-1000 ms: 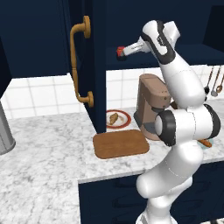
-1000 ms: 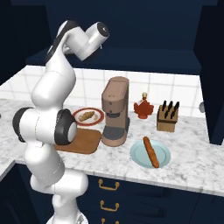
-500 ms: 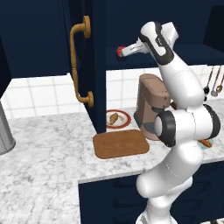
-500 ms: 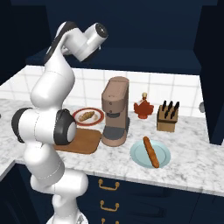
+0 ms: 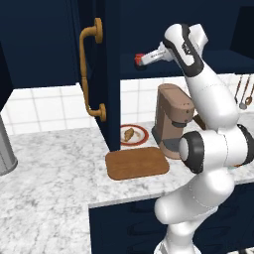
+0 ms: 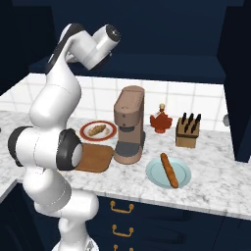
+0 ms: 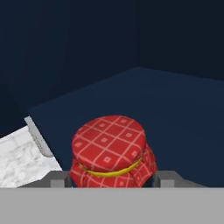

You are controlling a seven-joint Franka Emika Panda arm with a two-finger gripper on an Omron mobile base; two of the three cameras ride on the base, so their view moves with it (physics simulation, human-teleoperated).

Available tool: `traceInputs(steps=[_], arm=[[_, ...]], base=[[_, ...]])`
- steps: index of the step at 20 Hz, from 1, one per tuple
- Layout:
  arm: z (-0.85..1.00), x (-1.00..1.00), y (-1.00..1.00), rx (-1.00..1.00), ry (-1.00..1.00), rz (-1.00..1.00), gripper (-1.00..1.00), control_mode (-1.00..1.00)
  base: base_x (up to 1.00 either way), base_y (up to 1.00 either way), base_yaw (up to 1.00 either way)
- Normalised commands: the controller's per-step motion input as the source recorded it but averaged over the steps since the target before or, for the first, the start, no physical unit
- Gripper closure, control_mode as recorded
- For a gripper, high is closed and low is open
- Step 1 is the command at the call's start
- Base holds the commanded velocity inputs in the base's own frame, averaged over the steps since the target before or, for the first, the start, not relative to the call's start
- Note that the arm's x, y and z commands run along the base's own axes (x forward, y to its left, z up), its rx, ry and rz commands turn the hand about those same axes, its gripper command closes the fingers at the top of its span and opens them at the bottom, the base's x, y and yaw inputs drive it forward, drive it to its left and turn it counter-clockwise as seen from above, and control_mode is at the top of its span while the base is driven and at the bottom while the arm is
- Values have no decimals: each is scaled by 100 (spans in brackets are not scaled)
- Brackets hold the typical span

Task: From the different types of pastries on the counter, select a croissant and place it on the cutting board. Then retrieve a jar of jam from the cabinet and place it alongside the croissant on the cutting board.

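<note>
No readable text or labels

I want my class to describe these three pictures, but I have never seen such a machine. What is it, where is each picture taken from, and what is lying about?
It is a white robot arm in a computer-drawn kitchen. Two pictures come from cameras behind the arm, one to its left and one to its right. The third looks along its pincer.

The arm reaches up into an open cupboard. In the hand picture the pincer's two tips are closed against the sides of a small red jar, which sits on the shelf.

On the counter lie a bare wooden board and a red-rimmed plate with a croissant. There are also a coffee machine, a knife block and a long stick pastry on a blue plate.
</note>
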Motion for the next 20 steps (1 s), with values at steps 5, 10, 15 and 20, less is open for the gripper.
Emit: traceInputs(steps=[5, 10, 15, 20], arm=[[0, -34, 0, 0, 0, 0, 100, -100], [8, -50, -6, -2, -4, 0, 100, -100], [33, -65, -24, -2, -7, -1, 100, -100], [-6, -62, -2, 0, -1, -1, 100, -100]], base=[[0, 0, 0], [0, 0, 0], [0, 0, 0], [0, 0, 0]])
